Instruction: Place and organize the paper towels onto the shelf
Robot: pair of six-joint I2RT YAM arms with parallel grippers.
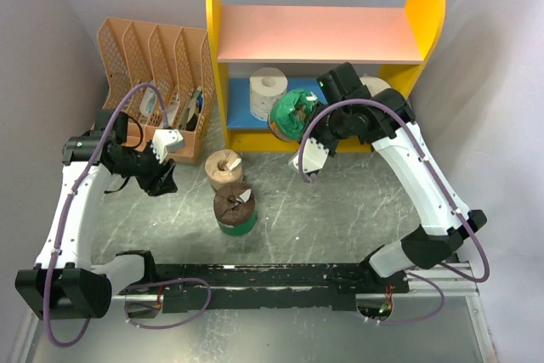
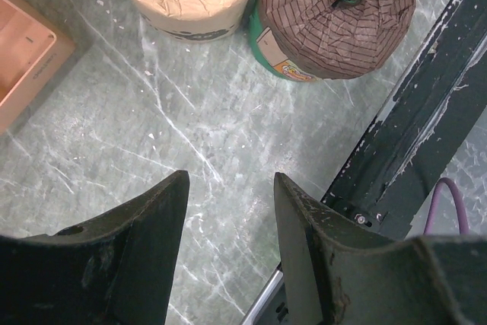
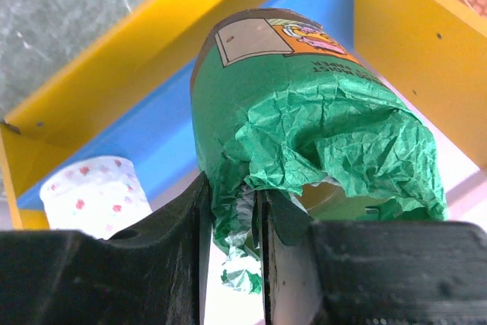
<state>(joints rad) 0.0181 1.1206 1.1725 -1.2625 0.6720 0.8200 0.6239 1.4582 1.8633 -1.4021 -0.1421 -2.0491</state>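
The shelf [image 1: 223, 31] has yellow side panels, a pink upper board and a blue lower board [image 3: 152, 138]. A white paper towel roll [image 1: 269, 85] stands on the blue board, and another white roll [image 1: 375, 84] shows behind my right arm. My right gripper [image 3: 232, 218] is shut on the rim of a green-wrapped roll [image 3: 304, 119], tilted at the lower tier's front [image 1: 293, 112]. A tan roll [image 1: 223, 167] and a brown roll in green wrap [image 1: 235, 208] stand on the table. My left gripper [image 2: 230, 180] hangs open and holds nothing, left of them.
A peach slotted file organizer [image 1: 157, 65] with papers stands left of the shelf, close to my left arm. A black base rail [image 2: 411, 127] runs along the near edge. A white roll with red dots [image 3: 95, 192] sits beside the held roll.
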